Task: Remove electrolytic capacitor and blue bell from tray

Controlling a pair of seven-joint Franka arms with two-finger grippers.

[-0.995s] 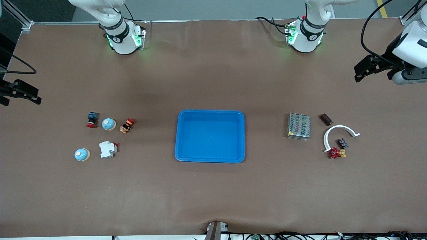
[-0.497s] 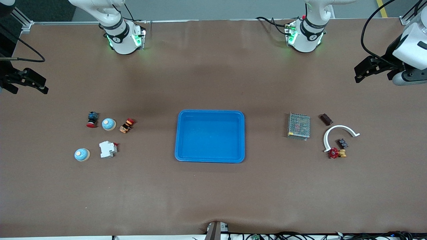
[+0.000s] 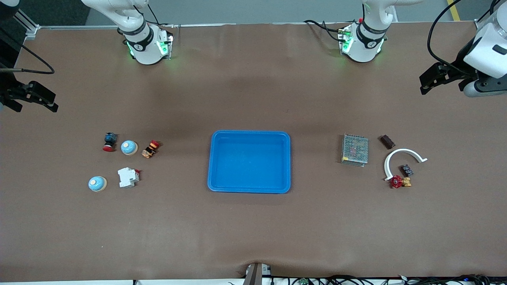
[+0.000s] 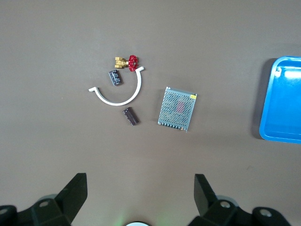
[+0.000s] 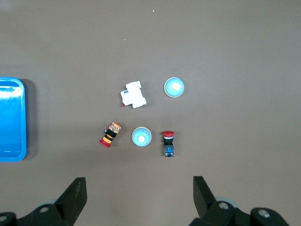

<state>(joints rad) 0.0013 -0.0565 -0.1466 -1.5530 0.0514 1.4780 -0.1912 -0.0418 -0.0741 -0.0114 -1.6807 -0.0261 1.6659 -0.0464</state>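
While both end effectors, left [image 3: 425, 84] and right [image 3: 50, 103], hang released over the tabletop's [image 3: 253, 229] ends, two bells [image 3: 129, 147] [image 3: 97, 183] and two capacitors [image 3: 387, 141] [image 3: 406, 170] lie outside the tray [image 3: 249, 189].

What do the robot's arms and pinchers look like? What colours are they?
Both arms are smooth white tubes. Each round base, the right arm's and the left arm's, wears a black band and glows green at the sides. Black cables loop along them. The left gripper and the right gripper are black with two wedge-shaped fingers.
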